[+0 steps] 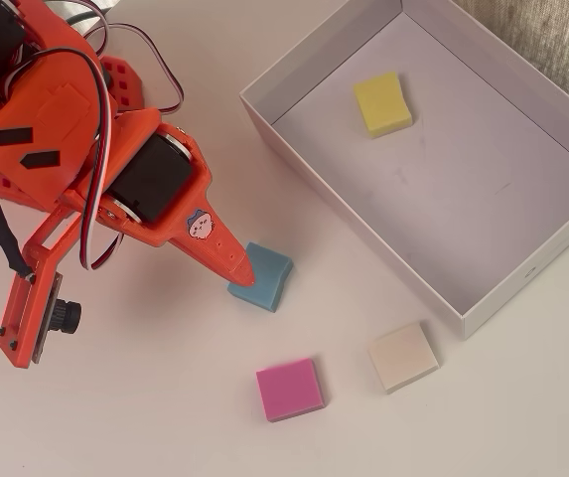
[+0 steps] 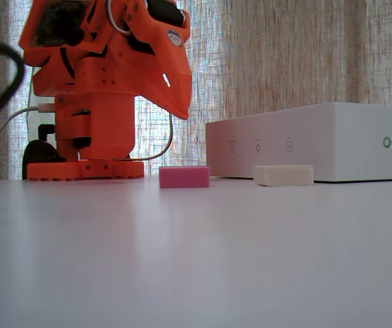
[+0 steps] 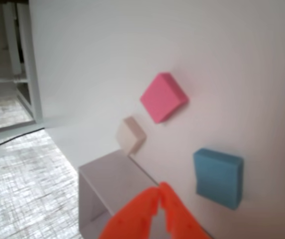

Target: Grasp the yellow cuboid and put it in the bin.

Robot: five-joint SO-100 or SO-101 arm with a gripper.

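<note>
An orange 3D-printed arm (image 1: 75, 129) with black servo motors (image 1: 150, 179), looped red, black and white cables (image 1: 100, 214), and a small cartoon-face sticker (image 1: 200, 224) near its tapered orange gripper (image 3: 158, 193); a black camera (image 1: 64, 315) sits in an orange side bracket.

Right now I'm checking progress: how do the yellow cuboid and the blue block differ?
The yellow cuboid lies inside the bin; the blue block sits on the table outside. The gripper overlaps the blue block from above; the yellow cuboid lies clear. Both are similar flat squares.
</note>
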